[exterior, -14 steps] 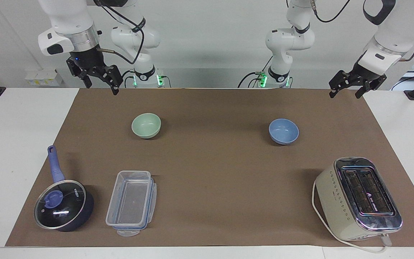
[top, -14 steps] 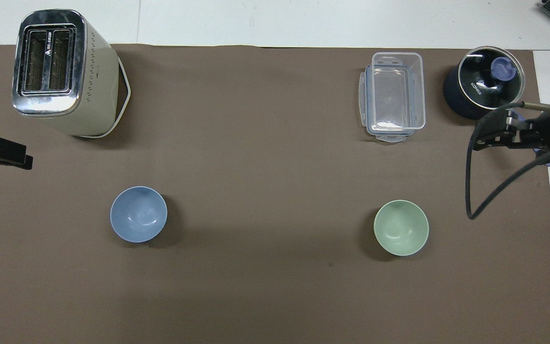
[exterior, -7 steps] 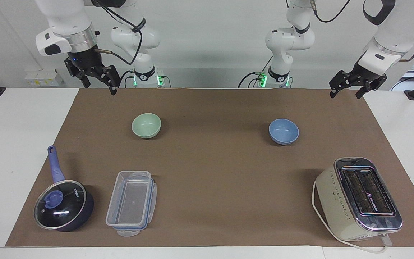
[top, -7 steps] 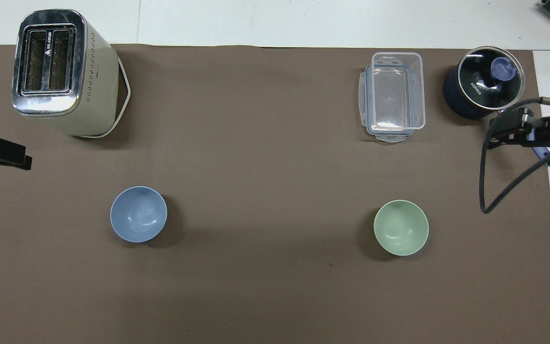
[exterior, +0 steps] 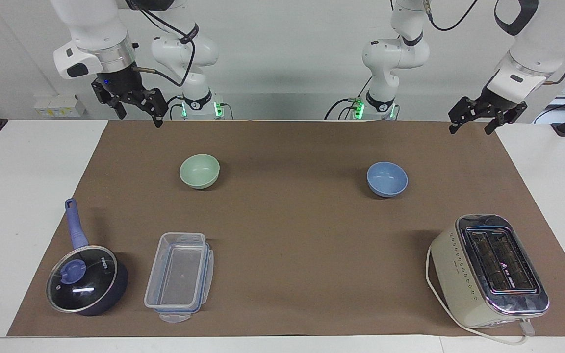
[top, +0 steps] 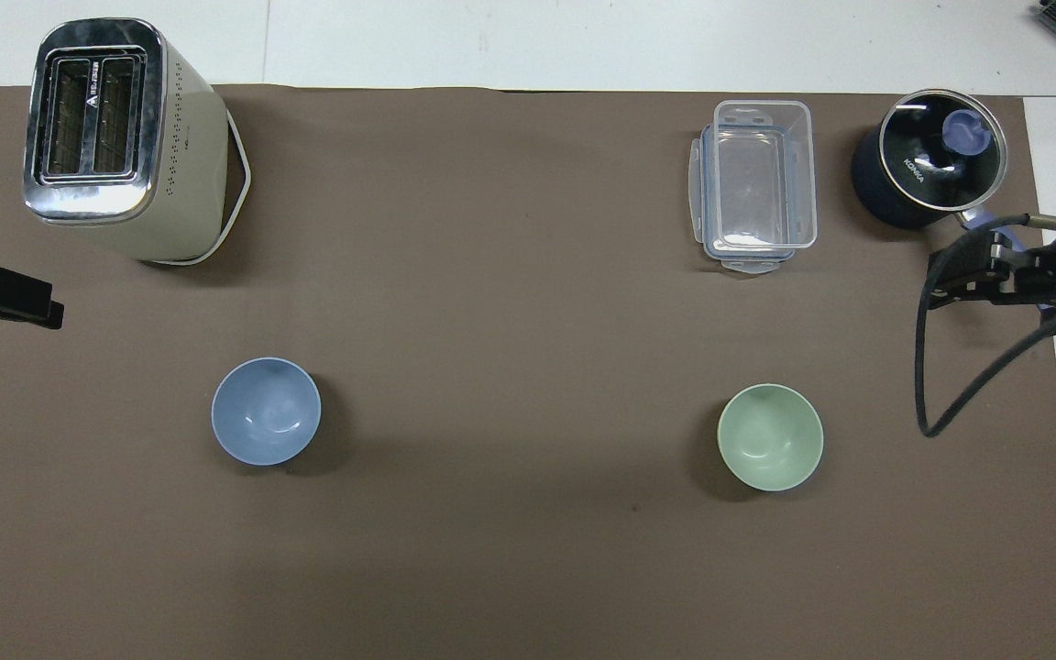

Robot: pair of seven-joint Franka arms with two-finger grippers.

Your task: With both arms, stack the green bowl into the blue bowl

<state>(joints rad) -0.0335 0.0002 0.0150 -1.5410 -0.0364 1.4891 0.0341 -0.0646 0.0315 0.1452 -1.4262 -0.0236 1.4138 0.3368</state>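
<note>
**Both bowls lie free, both grippers wait above**

You see the green bowl (exterior: 199,171) on the brown mat (exterior: 287,230), toward the right arm's end. The right gripper (exterior: 139,114) hangs above the mat's edge close to the robots, fingers spread wide, holding nothing. The blue bowl (exterior: 387,179) sits well apart from it, toward the left arm's end; the left gripper (exterior: 472,123) is raised there, also wide and empty. Since a second ago the right gripper shifted a little; the bowls stayed. A toaster (exterior: 489,270), a clear container (exterior: 179,277) and a lidded saucepan (exterior: 86,279) stand farther from the robots.

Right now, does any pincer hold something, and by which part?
Nothing is held. The left pincer and right pincer are open in the air; the green bowl and blue bowl sit untouched.
</note>
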